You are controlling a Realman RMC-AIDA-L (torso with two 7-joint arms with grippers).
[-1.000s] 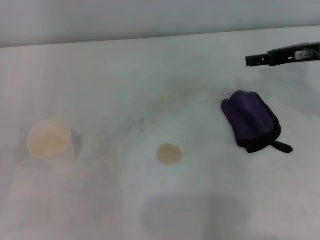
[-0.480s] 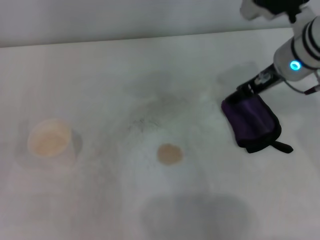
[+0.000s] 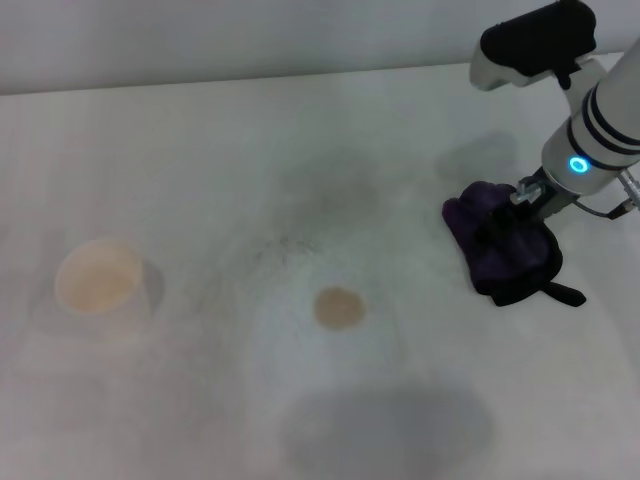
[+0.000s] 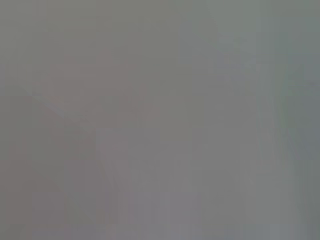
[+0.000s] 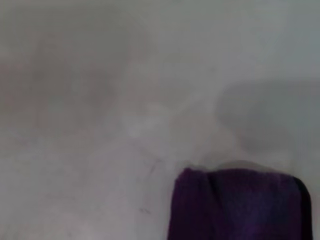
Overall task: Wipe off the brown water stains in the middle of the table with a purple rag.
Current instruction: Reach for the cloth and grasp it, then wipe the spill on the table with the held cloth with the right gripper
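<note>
A broad white table point(image 3: 200, 150) with faint grey smudges fills the head view. The right arm reaches in from the upper right corner, its white forearm with a black band and a glowing blue ring slanting down and toward the robot's left. At its tip, the right gripper point(image 3: 512, 212) sits down on the top of the purple rag point(image 3: 505, 262), touching the cloth. The dark fingertips are pressed into the folds, and whether they are spread or closed on the fabric cannot be told.

The purple rag lies on the right part of the table, bunched into a plump oblong. Its long axis runs diagonally, from the far end nearer the table's middle to the near end nearer the right edge. Black edging lines the near end, and a short black loop tail point(image 3: 562, 293) sticks out toward the right. In the right wrist view, the rag point(image 5: 235, 205) shows as a dark purple mass on the white surface.

The brown water stains point(image 3: 338, 307), one small round tan blot, sit near the middle of the table, well apart from the rag on its left. A white paper cup point(image 3: 97, 279) stands far to the left.

The left arm does not appear; its wrist view is a plain grey blur.
</note>
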